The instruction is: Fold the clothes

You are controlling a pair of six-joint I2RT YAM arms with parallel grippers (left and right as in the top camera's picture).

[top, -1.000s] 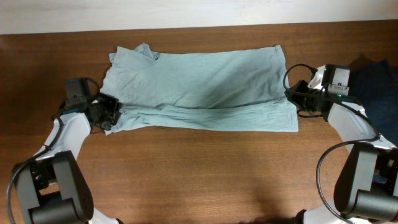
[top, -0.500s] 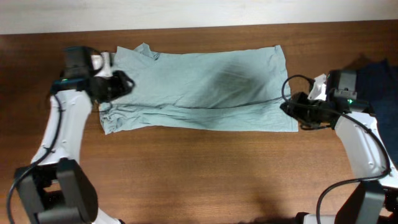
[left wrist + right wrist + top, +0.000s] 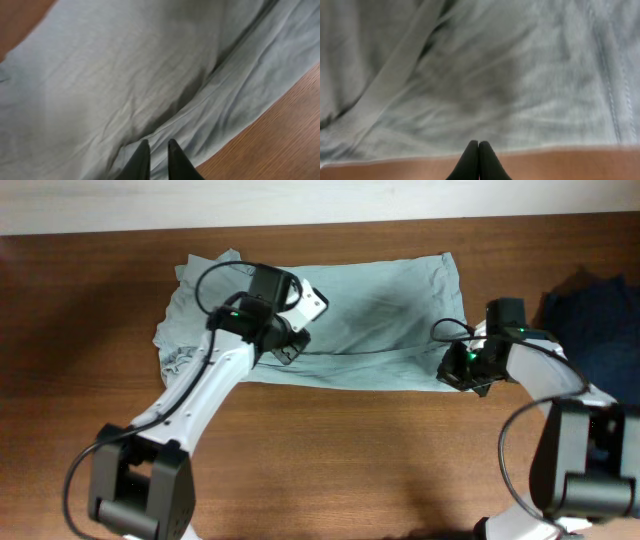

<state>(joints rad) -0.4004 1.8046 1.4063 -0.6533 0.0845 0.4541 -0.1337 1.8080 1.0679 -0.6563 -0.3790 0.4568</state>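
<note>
T-shirt (image 3: pixel 390 310) spread lengthwise across the far half of the table (image 3: pixel 330 460).

I see thin, wrinkled, pale grey-blue fabric, plain, with its near long edge turned up into a narrow band and its left end bunched. My left gripper (image 3: pixel 159 150) hovers well above the cloth near that band's seam, fingers nearly together with a slit between them; I cannot tell whether cloth is caught. My right gripper (image 3: pixel 478 146) is clenched tight at the near right hem, where cloth meets wood. A dark navy garment (image 3: pixel 590 310) lies at the table's right edge.
</note>
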